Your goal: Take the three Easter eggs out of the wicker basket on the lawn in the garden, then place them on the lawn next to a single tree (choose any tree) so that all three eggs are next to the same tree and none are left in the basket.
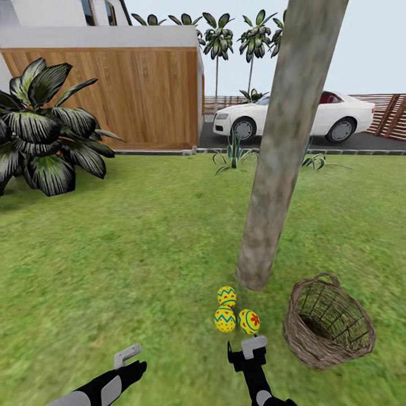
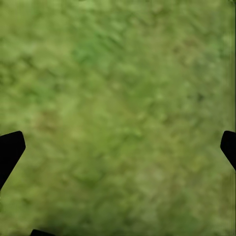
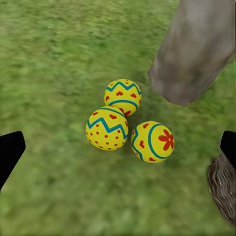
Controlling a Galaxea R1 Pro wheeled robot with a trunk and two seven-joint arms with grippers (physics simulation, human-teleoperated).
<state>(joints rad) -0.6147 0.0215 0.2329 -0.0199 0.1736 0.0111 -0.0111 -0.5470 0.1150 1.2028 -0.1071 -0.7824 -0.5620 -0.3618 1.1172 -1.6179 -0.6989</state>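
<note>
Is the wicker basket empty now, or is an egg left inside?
Empty: the wicker basket shows bare weave inside, and all three Easter eggs lie on the grass.

Bright, even daylight; soft shadow under eggs point(image 3: 123, 123). Grass point(image 2: 118, 98) blurred in wrist views; head view sharper, mildly soft.

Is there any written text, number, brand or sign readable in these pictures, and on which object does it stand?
None can be read.
The three Easter eggs carry only zigzag bands, spots, hearts and a flower, no letters.
The white car shows no readable plate or badge; it is too small.
</note>
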